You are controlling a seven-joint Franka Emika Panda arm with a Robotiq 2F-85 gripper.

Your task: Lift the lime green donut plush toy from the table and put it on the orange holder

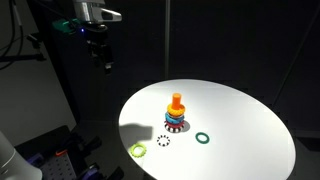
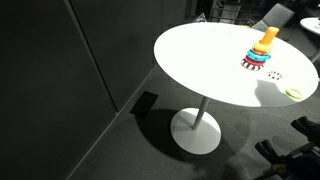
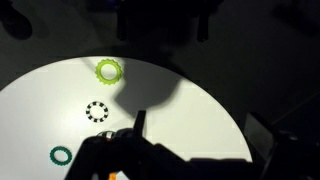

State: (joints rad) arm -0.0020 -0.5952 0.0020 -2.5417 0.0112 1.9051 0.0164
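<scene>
Nearest the camera in an exterior view, the lime green ring (image 1: 138,150) lies flat on the table (image 1: 250,130), close to the near rim and touching nothing. The gripper (image 1: 103,58) hangs high up and to the left, beyond the table's edge and well apart from the ring. It is small and dark against a dark background, but its jaws are wide apart. It appears to hold nothing.

I judge the task to be at its very start, with the reach toward the ring not yet made. The next move calls for carrying the gripper over the table and down onto the ring with the jaws spread. One jaw should go into the open centre and one outside, then they should pinch the soft band and lift straight up. In the wrist view the ring (image 3: 108,70) sits apart from its neighbours, so there is room to come down.

To the right lies a black-and-white speckled ring (image 1: 163,140), near the lime one but not touching it. Further right and behind it stands the orange peg (image 1: 177,100), upright near the table's middle. Its lower part carries stacked rings (image 1: 174,120) in yellow, red and blue, while the rounded top is bare. The lime ring would drop over that top. Rightmost is a dark green ring (image 1: 203,138), flat and alone on the table.
</scene>
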